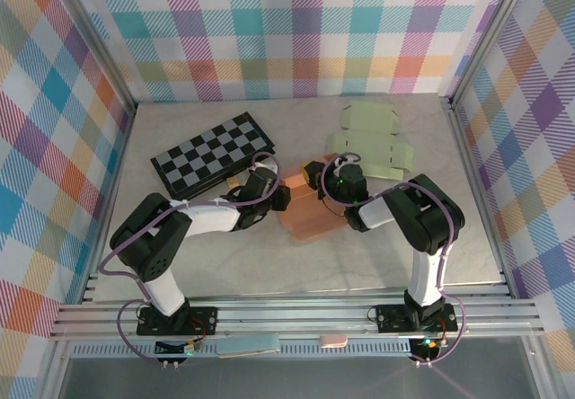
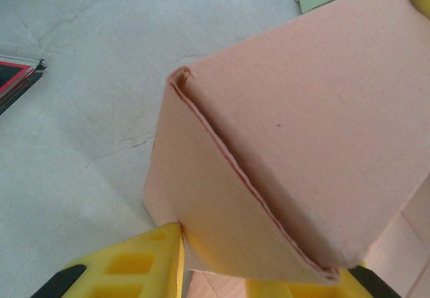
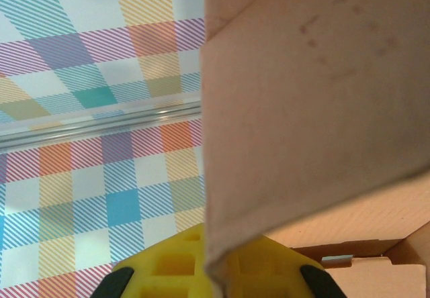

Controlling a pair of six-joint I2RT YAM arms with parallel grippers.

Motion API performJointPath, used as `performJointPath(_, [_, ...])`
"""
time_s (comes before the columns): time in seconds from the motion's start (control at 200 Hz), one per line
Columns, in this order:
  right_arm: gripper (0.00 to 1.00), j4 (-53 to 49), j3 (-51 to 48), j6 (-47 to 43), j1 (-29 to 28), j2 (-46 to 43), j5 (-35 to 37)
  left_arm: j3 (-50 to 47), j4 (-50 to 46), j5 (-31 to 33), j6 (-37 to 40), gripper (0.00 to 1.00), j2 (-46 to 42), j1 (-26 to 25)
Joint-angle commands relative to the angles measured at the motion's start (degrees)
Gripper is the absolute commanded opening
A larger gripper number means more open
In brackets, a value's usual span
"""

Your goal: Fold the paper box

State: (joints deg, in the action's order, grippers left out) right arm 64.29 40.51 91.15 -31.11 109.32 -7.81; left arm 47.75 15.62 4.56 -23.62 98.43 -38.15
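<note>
box: paper box (image 1: 310, 215) sitting at middle of surface (image 1: 466, 246), partly formed
left jaws: left gripper (image 2: 238, 264) part open at the folded side wall; we're about to brace that crease
right jaws: right gripper (image 3: 215, 251) clamping a thin panel edge; we're steadying it for folding

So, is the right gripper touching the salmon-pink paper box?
Touching. The right wrist view shows the right gripper pinching a wall of the salmon-pink paper box.

Bright, even light from above. Soft shadows lie on the worktop (image 1: 234, 264). Up close, the paper box (image 2: 302, 110) looks a bit blurry.
</note>
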Motion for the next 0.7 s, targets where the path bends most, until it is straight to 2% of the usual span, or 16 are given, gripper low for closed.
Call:
performJointPath(0.0, [0.00,-2.36,-0.83,1.44,-1.31,1.87,-2.65,2.24,-0.98,3.15,-1.19,0.24,1.42,-0.49])
performJointPath(0.15, [0.00,-2.95,-0.82,1.99,-1.40,1.73,-2.47,2.77,-1.19,3.36,-1.42,0.20,2.40,-0.96])
performJointPath(0.545, [0.00,-5.45,-0.49,2.01,-1.75,0.63,-1.83,4.54,-2.94,6.85,-2.09,0.28,4.72,-1.38])
performJointPath(0.695, [0.00,-5.93,-0.28,2.21,-1.84,0.38,-1.59,5.90,-3.96,8.21,-2.40,0.20,5.84,-1.55])
